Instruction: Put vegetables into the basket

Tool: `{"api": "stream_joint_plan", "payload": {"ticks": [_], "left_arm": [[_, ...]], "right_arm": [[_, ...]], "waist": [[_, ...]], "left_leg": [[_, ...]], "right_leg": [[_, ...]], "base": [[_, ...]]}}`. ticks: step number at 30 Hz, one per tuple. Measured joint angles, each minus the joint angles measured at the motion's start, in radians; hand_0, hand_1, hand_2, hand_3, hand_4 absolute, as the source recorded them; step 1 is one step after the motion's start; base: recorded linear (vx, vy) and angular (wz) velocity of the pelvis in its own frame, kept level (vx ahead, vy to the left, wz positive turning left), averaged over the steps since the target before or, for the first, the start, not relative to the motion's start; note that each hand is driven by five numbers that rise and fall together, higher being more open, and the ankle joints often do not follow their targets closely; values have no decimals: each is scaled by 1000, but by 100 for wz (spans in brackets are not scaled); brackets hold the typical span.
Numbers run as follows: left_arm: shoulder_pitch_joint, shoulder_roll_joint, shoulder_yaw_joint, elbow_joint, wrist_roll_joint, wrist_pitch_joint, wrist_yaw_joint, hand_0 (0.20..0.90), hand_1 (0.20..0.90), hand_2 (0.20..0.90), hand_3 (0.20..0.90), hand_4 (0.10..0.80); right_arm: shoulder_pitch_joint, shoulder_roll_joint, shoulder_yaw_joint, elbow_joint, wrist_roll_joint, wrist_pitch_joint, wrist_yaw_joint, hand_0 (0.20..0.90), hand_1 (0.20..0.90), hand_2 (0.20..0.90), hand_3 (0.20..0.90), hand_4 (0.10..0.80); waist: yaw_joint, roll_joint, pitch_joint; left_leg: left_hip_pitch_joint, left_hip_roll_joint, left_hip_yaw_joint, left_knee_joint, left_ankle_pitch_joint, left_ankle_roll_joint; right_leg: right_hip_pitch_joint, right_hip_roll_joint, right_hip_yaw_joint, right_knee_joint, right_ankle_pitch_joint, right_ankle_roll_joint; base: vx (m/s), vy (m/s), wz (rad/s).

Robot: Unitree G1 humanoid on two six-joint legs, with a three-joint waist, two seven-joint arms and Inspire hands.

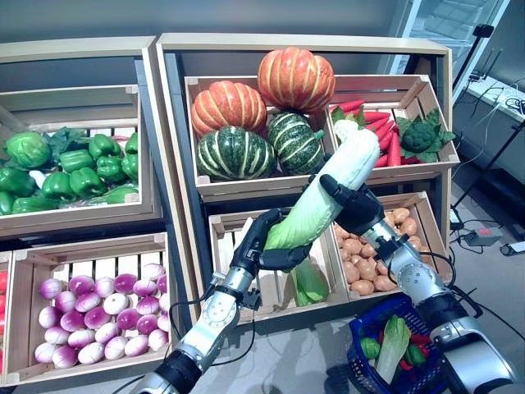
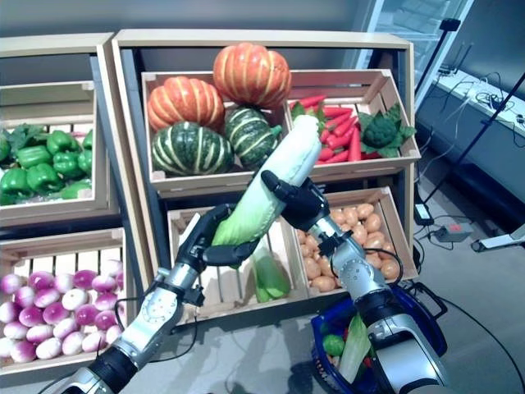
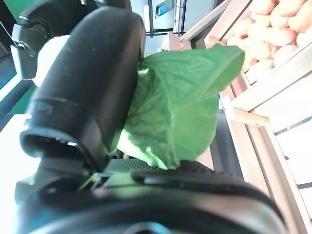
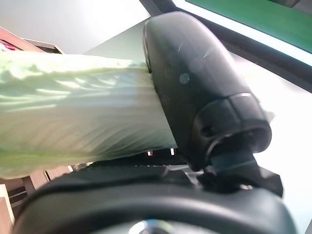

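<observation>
A long napa cabbage (image 1: 328, 193) with a white stem and pale green leaves is held slantwise in the air in front of the crates. My left hand (image 1: 261, 246) is curled round its leafy lower end (image 3: 180, 112). My right hand (image 1: 354, 205) is curled round its middle (image 4: 73, 117), below the white stem. The blue basket (image 1: 361, 349) stands on the floor at the lower right, under my right forearm. It holds another cabbage (image 1: 394, 345), green peppers and something red.
Wooden crates on the shelves hold pumpkins (image 1: 246, 123), carrots and broccoli (image 1: 410, 131), green peppers (image 1: 74, 164), purple onions (image 1: 90, 316) and potatoes (image 1: 369, 254). The middle lower crate (image 1: 246, 287) holds one more cabbage (image 1: 310, 279).
</observation>
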Motion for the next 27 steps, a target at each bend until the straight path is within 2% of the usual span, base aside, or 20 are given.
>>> {"api": "stream_joint_plan", "payload": {"ticks": [3,4,5,6,9,12,19,22,25,27], "left_arm": [[0,1,1,0,0,0,-6,300,300,300,300,400],[1,2,3,0,0,0,-9,481,481,481,481,521],[2,2,5,1,0,0,-10,785,785,785,785,723],[4,2,6,7,0,0,-10,900,900,900,900,800],[5,0,4,34,25,1,-22,900,900,900,900,800],[8,2,-6,64,113,12,-48,900,900,900,900,800],[113,29,-2,269,227,95,-30,900,900,900,900,800],[149,43,8,336,264,107,-19,900,900,900,900,800],[176,47,19,359,287,108,-15,900,900,900,900,800],[181,47,20,370,290,107,-14,900,900,900,900,800]], "right_arm": [[0,0,0,-11,-9,-1,-10,300,300,300,300,400],[0,0,0,-11,-11,-1,-10,300,300,300,300,400],[0,0,-1,-12,-22,-1,-10,300,300,300,300,400],[0,-1,-3,-15,-42,-2,-13,300,300,300,300,400],[2,-10,-4,-14,-82,-1,-39,300,300,300,300,400],[13,-59,-12,-4,-88,-1,-62,300,300,300,300,400],[64,-172,-266,57,-75,-20,-101,300,300,300,300,400],[93,-216,-293,73,-75,-35,-119,300,300,300,300,400],[148,-240,-318,82,-75,-35,-123,300,300,300,300,400],[182,-241,-322,82,-76,-36,-128,300,300,300,300,400]], "waist": [[-6,0,0],[-11,0,0],[-19,0,0],[-27,0,0],[-48,0,0],[-59,0,0],[-120,-1,0],[-156,-1,0],[-162,-1,1],[-169,-2,0]], "left_leg": [[-1,0,3,0,0,0],[-2,0,4,0,-1,1],[-4,0,6,0,-1,1],[-3,1,11,0,-1,2],[-2,3,33,0,-5,6],[-1,2,59,0,-8,10],[-3,3,117,-1,-14,16],[1,6,135,-1,-15,16],[3,13,164,-1,-18,13],[5,15,169,-1,-19,12]], "right_leg": [[-2,0,2,0,0,0],[-4,0,3,0,0,0],[-6,-1,4,0,1,1],[-7,-1,7,0,1,2],[-19,-1,34,0,4,4],[-31,-1,58,0,11,6],[-62,-1,111,0,25,7],[-66,2,121,0,29,5],[-79,11,161,-1,37,3],[-83,14,168,-1,38,2]], "base": [[0,0,0],[0,0,0],[12,5,-5],[14,7,-10],[29,5,-22],[22,-1,-23],[6,-36,-25],[32,-43,-20],[29,-36,-30],[19,-27,-14]]}}
